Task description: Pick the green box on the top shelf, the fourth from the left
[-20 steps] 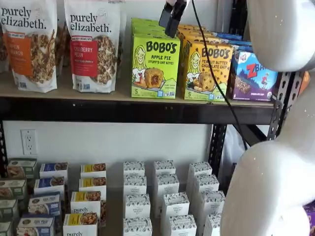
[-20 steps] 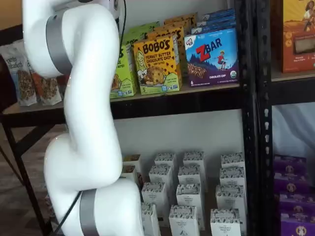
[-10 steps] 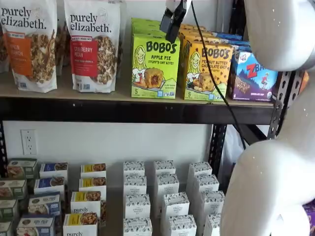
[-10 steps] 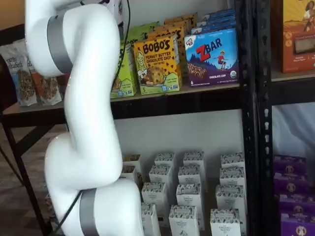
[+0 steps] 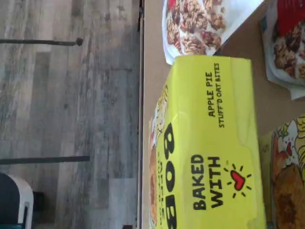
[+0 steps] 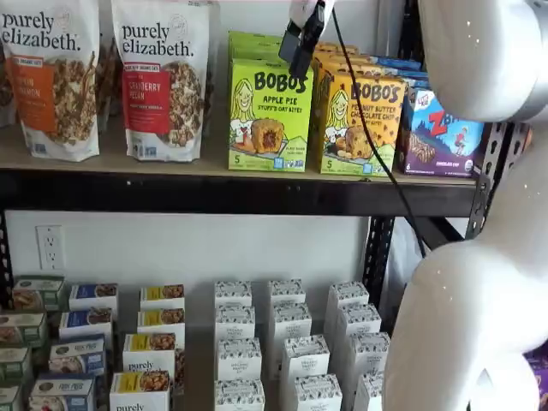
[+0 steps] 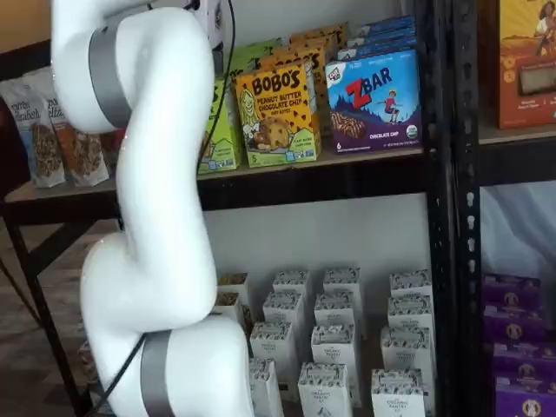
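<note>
The green box (image 6: 270,114) is a lime-green Bobo's Apple Pie carton standing upright at the front of the top shelf (image 6: 231,193). In a shelf view my gripper (image 6: 299,47) hangs just above the box's top right corner; its black fingers show side-on, so I cannot tell if there is a gap. The wrist view looks down on the box's top flap (image 5: 214,143), printed "BAKED WITH", close below. In a shelf view the arm hides most of the green box (image 7: 219,130).
An orange-yellow Bobo's peanut butter box (image 6: 358,122) stands right beside the green box, then a blue Zbar box (image 6: 441,133). Purely Elizabeth granola bags (image 6: 163,77) stand to its left. More green boxes line up behind it. The white arm (image 6: 479,257) fills the right foreground.
The gripper has crept slightly right and down toward the green box's top. The arm has shifted a little. The boxes have not moved.
</note>
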